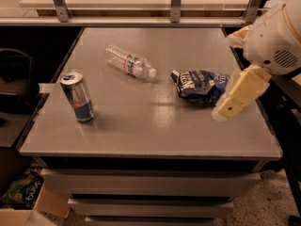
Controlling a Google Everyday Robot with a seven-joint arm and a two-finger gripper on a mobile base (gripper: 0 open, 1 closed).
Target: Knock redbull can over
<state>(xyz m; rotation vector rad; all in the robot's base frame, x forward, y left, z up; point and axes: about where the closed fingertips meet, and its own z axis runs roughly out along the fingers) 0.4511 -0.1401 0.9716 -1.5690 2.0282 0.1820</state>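
Note:
The redbull can [77, 96] stands upright near the left front corner of the grey table [155, 135], its blue and silver side and silver top showing. My gripper [233, 99] hangs from the white arm housing [277, 36] over the table's right edge. It is just right of the dark blue chip bag [200, 86] and far to the right of the can. It holds nothing that I can see.
A clear plastic water bottle [130, 61] lies on its side at the table's middle back. A metal rail and shelf [174, 4] run along the far edge. A dark chair [14, 84] stands left of the table, and a cardboard box [28, 206] sits on the floor at lower left.

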